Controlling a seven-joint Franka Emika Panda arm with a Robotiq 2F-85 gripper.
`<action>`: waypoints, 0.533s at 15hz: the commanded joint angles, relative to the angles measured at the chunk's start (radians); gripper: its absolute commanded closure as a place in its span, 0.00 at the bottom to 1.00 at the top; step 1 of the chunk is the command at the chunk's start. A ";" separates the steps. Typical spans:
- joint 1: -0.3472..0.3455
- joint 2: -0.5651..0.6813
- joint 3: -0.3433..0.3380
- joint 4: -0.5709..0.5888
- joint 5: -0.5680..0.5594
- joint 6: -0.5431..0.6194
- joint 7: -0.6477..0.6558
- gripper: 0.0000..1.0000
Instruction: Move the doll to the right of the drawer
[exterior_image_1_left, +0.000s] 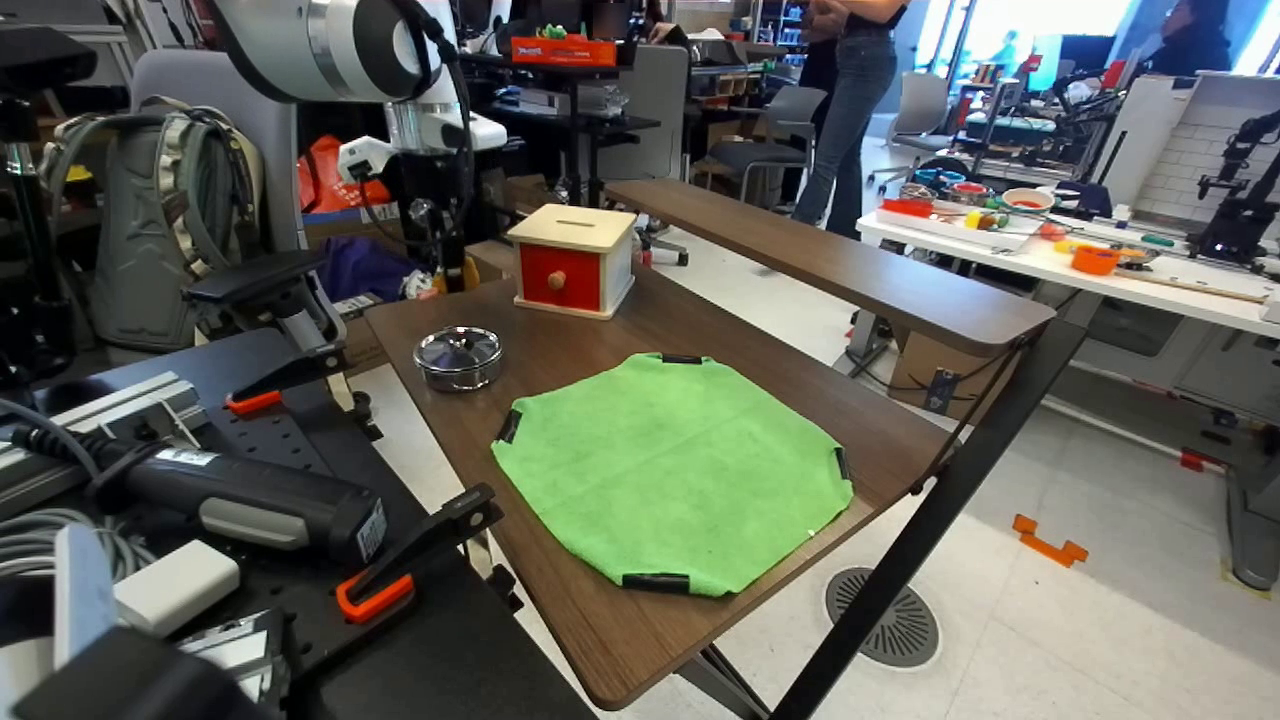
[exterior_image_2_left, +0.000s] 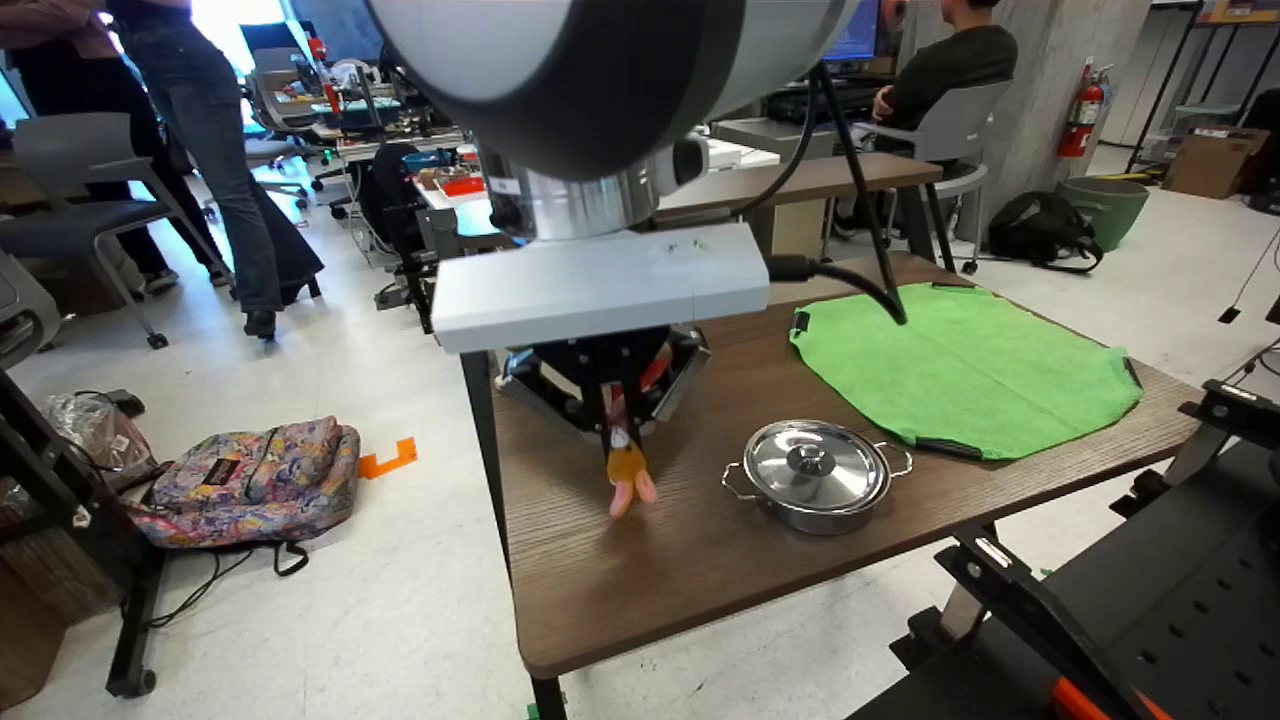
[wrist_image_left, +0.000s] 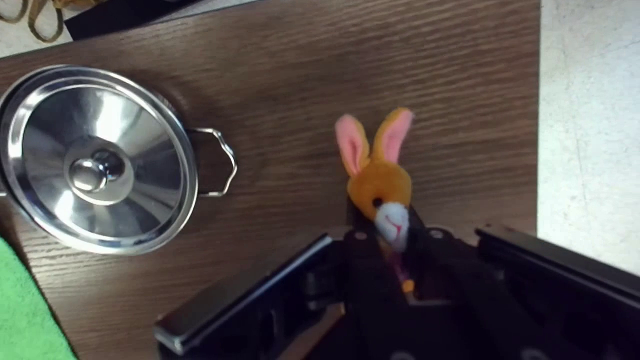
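- At the working end, your gripper (wrist_image_left: 392, 227) is gripping the plush rabbit doll (wrist_image_left: 378, 186), its jaws pinching the body from both sides.
- Under the jaws, the doll is hanging head down, pink ears lowest, apparently clear of the brown wood-grain tabletop (exterior_image_2_left: 690, 575).
- Just to one side, the lidded steel pot (exterior_image_2_left: 815, 465) is sitting near the doll, not touching it.
- Past the pot, the green cloth mat (exterior_image_1_left: 675, 470) is lying well apart from the doll.
- Near the tabletop's edge in an exterior view, the red-fronted wooden drawer box (exterior_image_1_left: 578, 268) is standing upright, with the gripper apparently showing to its left.
- Judging by the hold, you are likely handling the carry: the grasp is looking secure, and the placing is waiting.
- Next, the move is calling for clearing the drawer box, passing to its right, lowering gently and letting go. Facing the red front, right is probably meaning the side away from the pot; the task is leaving the viewpoint unsaid.
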 joint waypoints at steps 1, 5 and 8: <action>-0.016 -0.124 -0.004 -0.064 0.041 -0.021 -0.011 0.96; -0.048 -0.248 -0.028 -0.138 0.040 -0.018 0.004 0.96; -0.080 -0.311 -0.075 -0.181 0.013 0.010 0.045 0.96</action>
